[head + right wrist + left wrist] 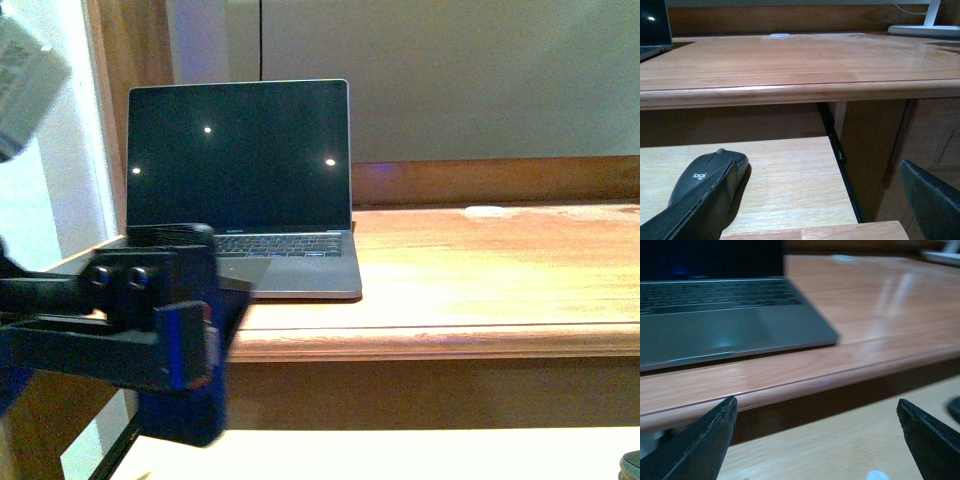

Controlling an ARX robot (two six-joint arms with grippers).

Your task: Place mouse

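My right gripper point(817, 167): jaws wide apart, empty. The small dark grey rounded matte-plastic mouse point(707, 175) lies on the pale wooden lower shelf point(790, 175), close against one finger, off-centre. If I close here, I'd likely shove it sideways or pinch its curved shell, which could slip. My left gripper point(816, 401) is spread and empty.

An open laptop point(240, 190), screen dark, sits on the wooden desk point(500, 280), a white disc point(779, 35) well apart.
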